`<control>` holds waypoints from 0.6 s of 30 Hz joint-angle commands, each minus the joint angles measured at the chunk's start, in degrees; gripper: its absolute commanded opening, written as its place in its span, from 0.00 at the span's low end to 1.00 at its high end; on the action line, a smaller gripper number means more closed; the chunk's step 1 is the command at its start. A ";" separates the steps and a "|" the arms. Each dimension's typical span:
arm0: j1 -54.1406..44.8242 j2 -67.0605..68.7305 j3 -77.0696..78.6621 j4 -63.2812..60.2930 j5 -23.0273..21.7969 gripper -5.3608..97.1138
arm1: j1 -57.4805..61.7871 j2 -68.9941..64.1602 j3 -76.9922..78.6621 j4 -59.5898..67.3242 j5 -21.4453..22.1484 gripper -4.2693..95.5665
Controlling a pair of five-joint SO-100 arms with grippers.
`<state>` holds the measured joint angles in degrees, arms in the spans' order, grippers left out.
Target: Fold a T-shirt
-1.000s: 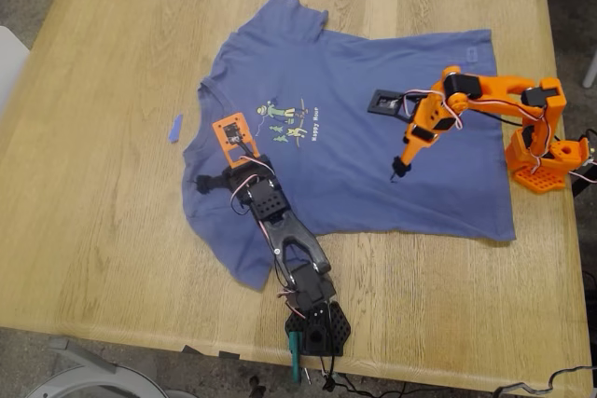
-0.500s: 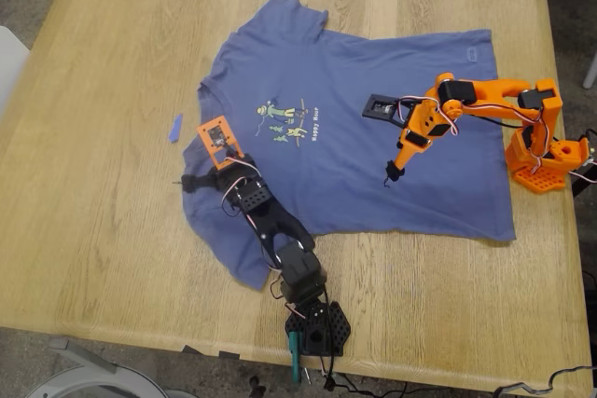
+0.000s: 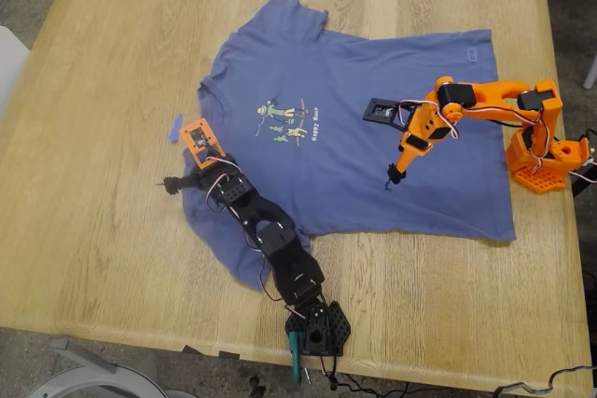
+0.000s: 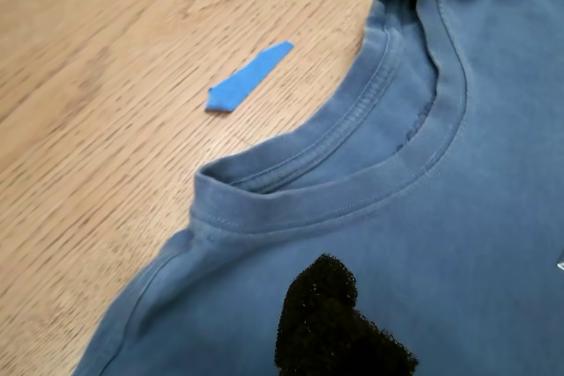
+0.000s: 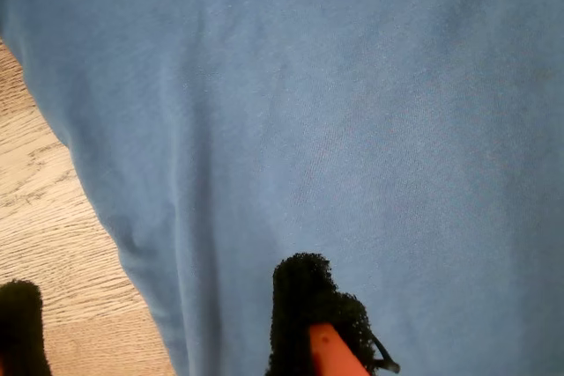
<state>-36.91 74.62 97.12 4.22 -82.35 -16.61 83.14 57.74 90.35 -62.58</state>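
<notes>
The slate-blue T-shirt (image 3: pixel 373 109) lies flat on the wooden table, print up, collar toward the exterior view's left. My first gripper (image 3: pixel 173 183), on the black arm, is low over the shoulder edge next to the collar. Its black pad (image 4: pixel 339 323) rests over the fabric (image 4: pixel 458 244) just below the collar, and the jaws look shut and empty. My second gripper (image 3: pixel 395 174), on the orange arm, hovers over the shirt's body. In its wrist view it (image 5: pixel 159 314) is open, with one pad (image 5: pixel 304 305) over cloth (image 5: pixel 352 112) near the shirt's edge.
A small blue strip (image 3: pixel 174 128) lies on the table (image 3: pixel 112 44) beside the collar; it also shows in the first wrist view (image 4: pixel 248 77). The black arm's base (image 3: pixel 317 331) stands at the near edge and the orange base (image 3: pixel 546 160) at the exterior view's right.
My first gripper has swung toward the exterior view's left, from beside the print to the shoulder edge near the collar. My second gripper has shifted only slightly.
</notes>
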 commanded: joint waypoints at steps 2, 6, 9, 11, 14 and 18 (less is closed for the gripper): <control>0.35 -1.93 -8.53 -3.08 -0.09 0.64 | -1.05 0.09 -1.58 -0.35 0.26 0.41; 2.20 -7.03 -12.66 -2.81 -0.44 0.64 | -1.41 0.00 -1.14 -0.35 0.44 0.41; 2.99 -11.95 -17.58 -2.64 -0.53 0.64 | -1.93 -0.09 -0.79 -0.44 0.79 0.41; 3.25 -15.21 -21.18 -2.02 -0.62 0.64 | -2.20 -0.09 -0.44 -0.44 1.05 0.41; 3.60 -20.39 -27.77 -0.44 -0.88 0.64 | -2.02 -0.09 0.00 -0.62 1.23 0.40; 3.43 -25.93 -34.98 1.58 -0.88 0.64 | -1.32 -0.09 0.35 -0.88 1.23 0.39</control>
<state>-33.57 48.08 70.84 5.27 -82.35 -18.63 82.71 58.27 90.00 -61.70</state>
